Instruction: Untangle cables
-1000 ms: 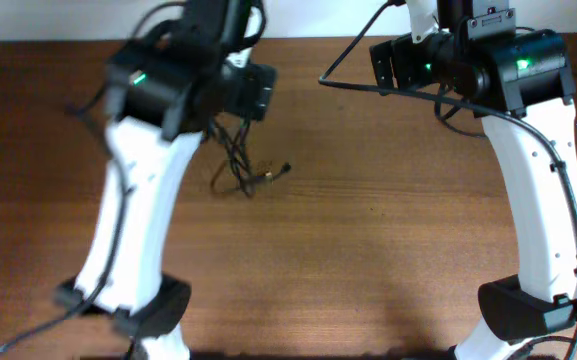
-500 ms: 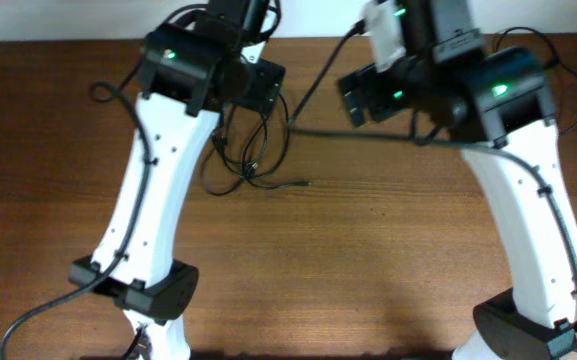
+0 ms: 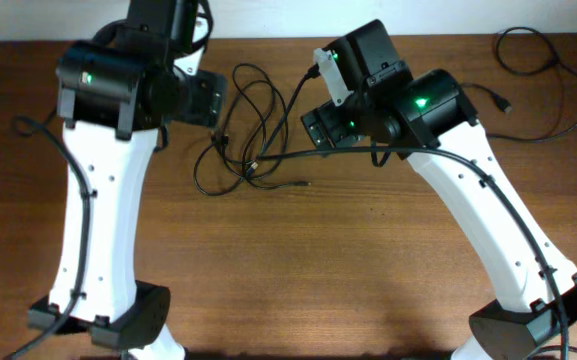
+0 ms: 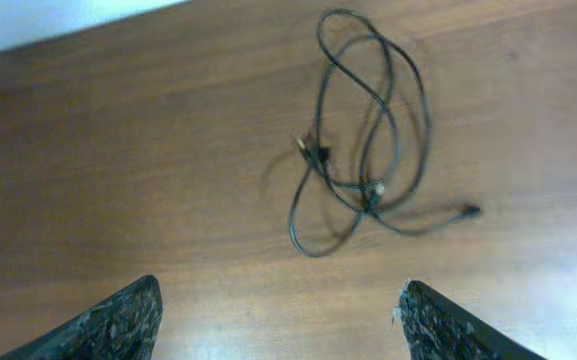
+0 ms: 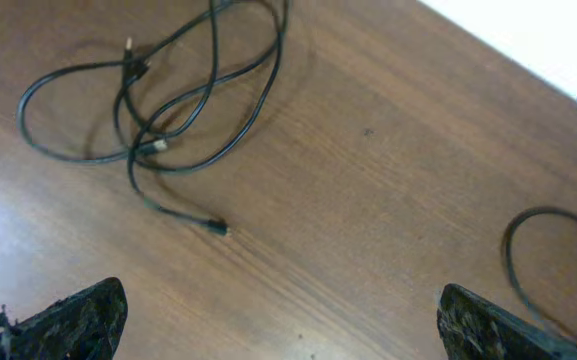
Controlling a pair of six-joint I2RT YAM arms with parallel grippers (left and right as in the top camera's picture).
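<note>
Two white-and-black robot arms lean over a dark brown wooden table (image 3: 368, 260), its grain running crosswise, with a strip of pale wall (image 5: 548, 40) showing along the far edge. The cables (image 3: 253, 130) lie flat on the wood as one loose knot of thin black loops, in the gap between the head of the left arm (image 3: 118, 90) and the head of the right arm (image 3: 408, 110).

The left gripper (image 4: 280, 320) stands wide with nothing between its fingers. Seen from its wrist, the tangle lies ahead of it, clear of both fingertips, with one small plug end (image 4: 471, 211) trailing out on the side of the right-hand fingertip.

The right gripper (image 5: 278, 320) is also spread wide and empty. Its wrist view has the tangle ahead and off toward its left-hand fingertip, untouched. A second cable (image 3: 543, 60) curls apart on the wood, beyond the right arm's far side.
</note>
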